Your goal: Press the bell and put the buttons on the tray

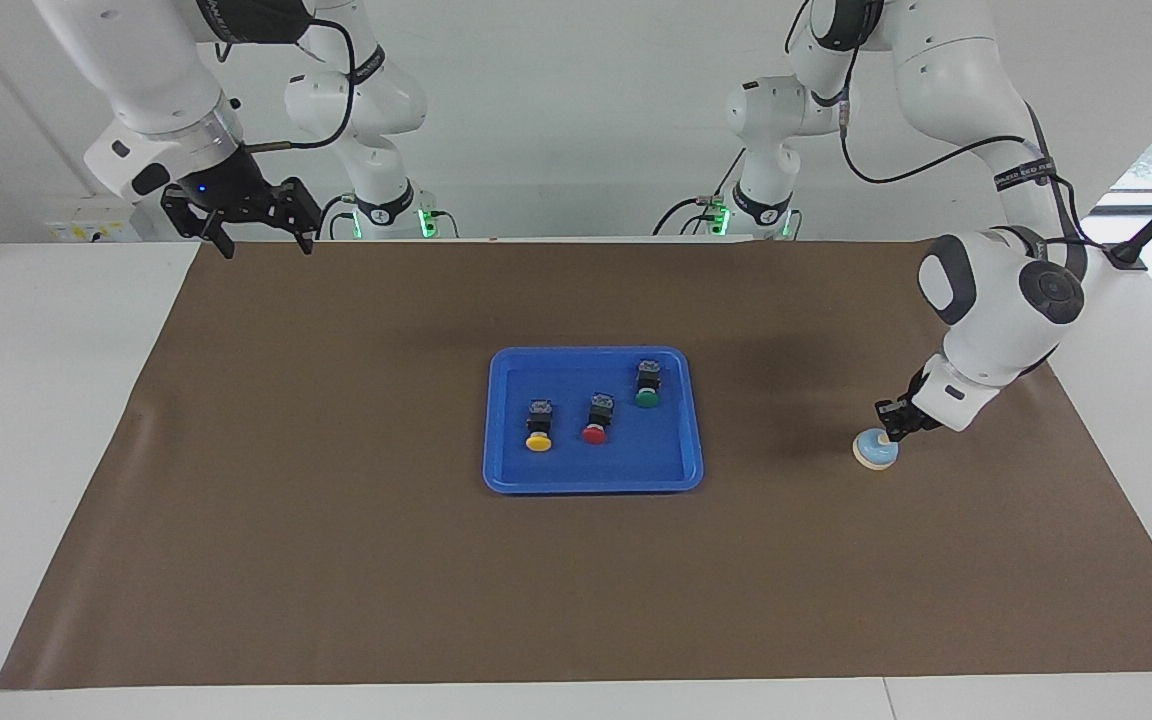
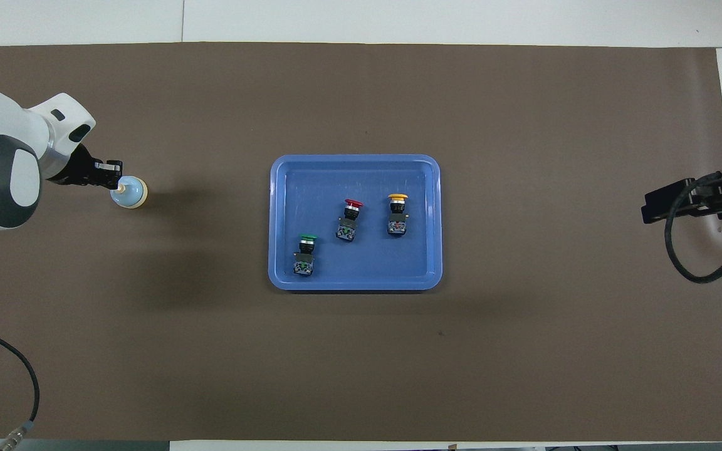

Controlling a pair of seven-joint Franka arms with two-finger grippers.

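The light-blue bell (image 1: 876, 451) (image 2: 130, 193) stands on the brown mat toward the left arm's end of the table. My left gripper (image 1: 892, 424) (image 2: 115, 182) is shut, and its tips rest against the bell's cream knob. The blue tray (image 1: 593, 482) (image 2: 355, 285) lies mid-table and holds three buttons: yellow (image 1: 538, 430) (image 2: 397, 213), red (image 1: 594, 422) (image 2: 350, 219) and green (image 1: 647, 386) (image 2: 306, 254). My right gripper (image 1: 256, 238) hangs open and empty, high over the mat's edge at the right arm's end of the table.
A brown mat (image 1: 336, 560) covers most of the white table. A black cable loop (image 2: 702, 250) hangs from the right arm's wrist. Another cable (image 2: 22, 388) hangs from the left arm.
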